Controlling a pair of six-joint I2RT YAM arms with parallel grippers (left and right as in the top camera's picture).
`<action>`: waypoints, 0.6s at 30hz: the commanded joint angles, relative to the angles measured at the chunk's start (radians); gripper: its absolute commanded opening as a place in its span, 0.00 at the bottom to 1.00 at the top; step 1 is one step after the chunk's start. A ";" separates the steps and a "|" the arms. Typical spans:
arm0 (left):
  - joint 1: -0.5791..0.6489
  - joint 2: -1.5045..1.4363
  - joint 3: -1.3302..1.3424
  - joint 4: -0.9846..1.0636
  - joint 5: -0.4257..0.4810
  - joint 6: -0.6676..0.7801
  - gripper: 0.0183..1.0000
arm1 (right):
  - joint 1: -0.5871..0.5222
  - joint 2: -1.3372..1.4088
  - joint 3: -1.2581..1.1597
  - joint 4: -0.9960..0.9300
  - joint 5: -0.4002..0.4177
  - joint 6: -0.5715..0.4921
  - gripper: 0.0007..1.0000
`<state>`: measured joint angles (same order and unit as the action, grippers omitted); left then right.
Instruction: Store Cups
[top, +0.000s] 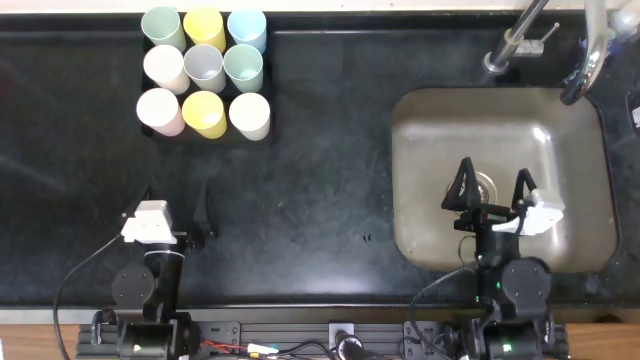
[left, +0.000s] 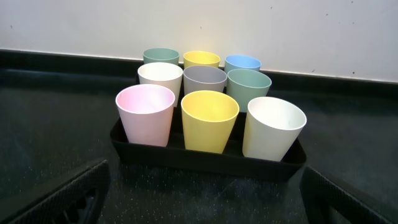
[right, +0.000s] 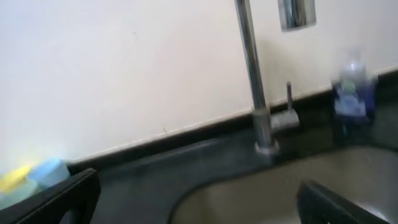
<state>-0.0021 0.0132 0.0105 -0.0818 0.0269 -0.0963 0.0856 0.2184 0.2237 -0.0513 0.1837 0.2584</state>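
Observation:
A black tray (top: 273, 128) (left: 205, 163) at the back left of the dark counter holds several upright cups in three rows. The front row has a pink cup (left: 146, 114) (top: 160, 111), a yellow cup (left: 209, 120) (top: 204, 113) and a white cup (left: 272, 127) (top: 250, 115) that leans slightly. Behind them stand white, grey, green, yellow and blue cups. My left gripper (top: 178, 205) (left: 202, 199) is open on the counter in front of the tray, holding nothing. My right gripper (top: 492, 187) (right: 199, 199) is open above the sink, empty.
A steel sink (top: 420, 130) (right: 249, 193) is set into the counter at the right, with a tall tap (top: 520, 35) (right: 252, 74) behind it. A soap bottle (right: 352, 93) stands by the wall. Bare dark counter (top: 320, 190) lies between tray and sink.

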 joint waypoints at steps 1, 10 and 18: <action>0.004 -0.010 0.000 -0.004 0.010 0.021 1.00 | -0.002 -0.053 -0.092 0.034 0.000 0.004 1.00; 0.004 -0.010 0.000 -0.004 0.010 0.021 1.00 | 0.000 -0.215 -0.193 -0.019 0.000 0.004 1.00; 0.004 -0.010 0.000 -0.004 0.009 0.021 1.00 | 0.000 -0.215 -0.218 -0.011 -0.004 0.004 1.00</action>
<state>-0.0021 0.0132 0.0105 -0.0818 0.0269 -0.0963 0.0856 0.0147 0.0185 -0.0711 0.1833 0.2581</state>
